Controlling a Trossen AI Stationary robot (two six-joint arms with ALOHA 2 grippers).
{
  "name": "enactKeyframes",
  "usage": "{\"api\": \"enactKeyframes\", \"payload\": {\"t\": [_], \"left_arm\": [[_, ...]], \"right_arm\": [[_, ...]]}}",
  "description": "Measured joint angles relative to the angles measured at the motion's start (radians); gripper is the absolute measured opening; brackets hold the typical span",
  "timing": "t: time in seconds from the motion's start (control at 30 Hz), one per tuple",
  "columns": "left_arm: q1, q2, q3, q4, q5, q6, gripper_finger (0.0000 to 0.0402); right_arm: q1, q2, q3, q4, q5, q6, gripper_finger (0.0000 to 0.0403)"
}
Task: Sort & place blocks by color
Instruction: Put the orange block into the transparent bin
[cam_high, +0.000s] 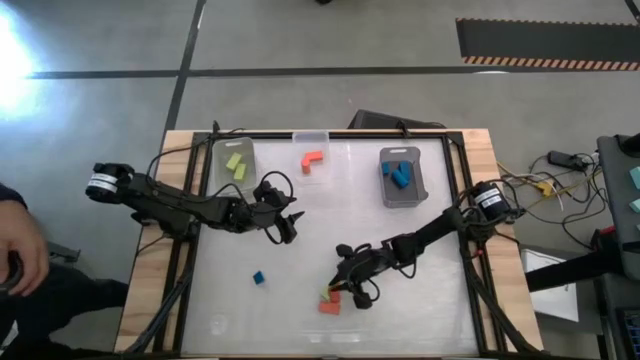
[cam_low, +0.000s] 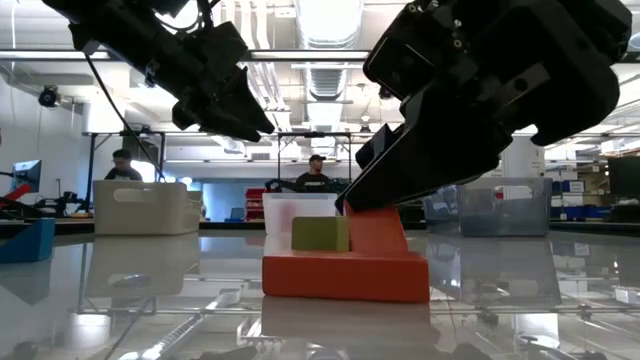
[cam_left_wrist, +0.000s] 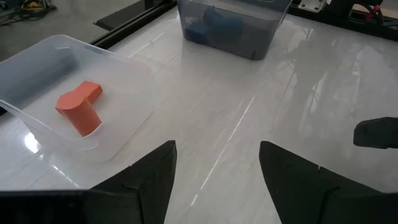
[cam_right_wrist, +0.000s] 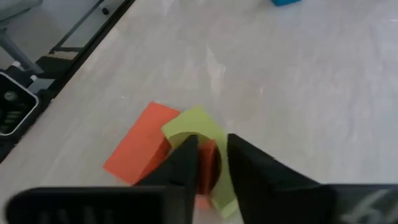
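Blocks binned: green pair (cam_high: 236, 166), orange (cam_high: 313, 160), blues (cam_high: 400, 173).
Loose: blue cube (cam_high: 258, 278), orange wedge (cam_high: 329, 307).
Right gripper (cam_high: 338, 292): nearly closed over orange block (cam_right_wrist: 198, 129) (grip unconfirmed).
Left gripper (cam_high: 291, 226): spread, empty.

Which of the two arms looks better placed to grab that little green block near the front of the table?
The right. Its gripper hangs directly over the green block and the orange block beside it. The left gripper sits open, empty, farther back.
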Motion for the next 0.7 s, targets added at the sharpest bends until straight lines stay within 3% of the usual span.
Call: {"api": "enactKeyframes", "payload": {"t": [0.17,0.37,0.7], "left_arm": [[0.000,0.000,0.000,0.000,0.000,0.000,0.0215],[0.000,0.000,0.000,0.000,0.000,-0.001,0.0215],[0.000,0.000,0.000,0.001,0.000,-0.003,0.0215]], "right_arm": [[-0.003,-0.011,-0.001,-0.015,-0.006,-0.013,0.0017],[-0.013,-0.060,-0.002,-0.071,0.003,-0.050,0.0013],[-0.030,-0.248,-0.002,-0.303,0.022,-0.152,0.0012]]}}
